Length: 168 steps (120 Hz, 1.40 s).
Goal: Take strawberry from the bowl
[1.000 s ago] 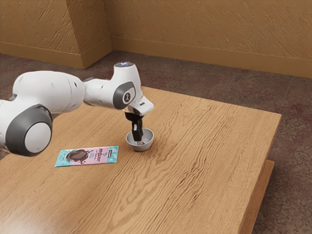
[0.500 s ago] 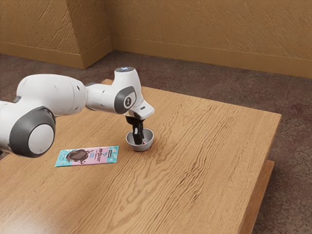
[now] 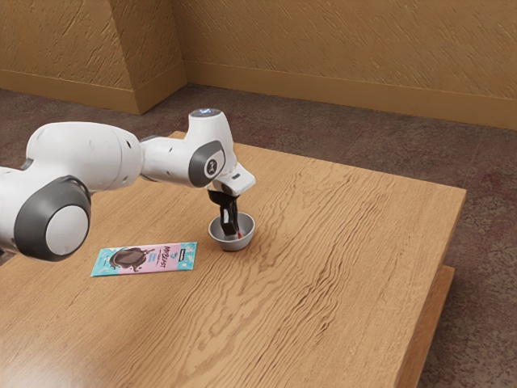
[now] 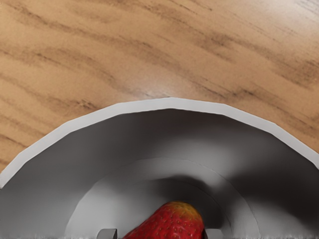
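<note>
One strawberry [image 4: 174, 221]: deep red, glossy, dotted with small seeds, turning yellow-orange at the rounded end; within the walls of the bowl [image 4: 170, 103]; cut off by the wrist view's lower edge, and just a speck of red in the exterior view.
Gripper [image 3: 231, 233]: pointing down into the bowl, closed on the strawberry, one fingertip at each side.
Bowl: grey, round, smooth inside, pale at the rim; upright on the table [image 3: 323, 267].
Table: tan wood with dark, wavy grain.
Bar [image 3: 145, 259]: flat on the table, near the bowl, toward the exterior view's left; wrapped in pink and turquoise.
Floor [image 3: 485, 162]: dark brown, mottled.
Wall [image 3: 339, 48]: tan-brown, rough.
</note>
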Tool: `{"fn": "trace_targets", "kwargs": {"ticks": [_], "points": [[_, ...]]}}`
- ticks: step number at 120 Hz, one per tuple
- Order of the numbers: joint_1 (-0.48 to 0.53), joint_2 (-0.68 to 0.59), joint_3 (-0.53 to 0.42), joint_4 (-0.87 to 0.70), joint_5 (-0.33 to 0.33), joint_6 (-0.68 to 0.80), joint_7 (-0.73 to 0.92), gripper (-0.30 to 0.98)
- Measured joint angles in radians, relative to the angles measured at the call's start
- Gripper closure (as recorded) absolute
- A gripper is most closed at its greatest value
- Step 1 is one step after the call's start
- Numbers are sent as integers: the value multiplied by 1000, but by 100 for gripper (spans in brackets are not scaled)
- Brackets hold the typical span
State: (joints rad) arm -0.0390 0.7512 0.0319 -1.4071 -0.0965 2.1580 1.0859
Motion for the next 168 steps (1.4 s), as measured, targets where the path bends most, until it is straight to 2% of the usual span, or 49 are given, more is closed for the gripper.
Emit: {"fn": "trace_targets", "kwargs": {"ticks": [37,58,88,109,117,127,141,154,168], "points": [[-4,-33,2,-32,8,11,-21,68],[-44,-214,3,-200,29,20,-61,70],[-181,-410,1,-435,73,21,-178,67],[-221,-429,-5,-508,70,20,-268,62],[-230,-430,-5,-508,70,23,-296,51],[-237,-514,3,-493,70,21,-332,34],[-229,-656,66,-336,68,-83,-455,20],[-139,-774,95,-287,64,-201,-577,12],[-40,-842,99,-265,70,-328,-727,7]]}}
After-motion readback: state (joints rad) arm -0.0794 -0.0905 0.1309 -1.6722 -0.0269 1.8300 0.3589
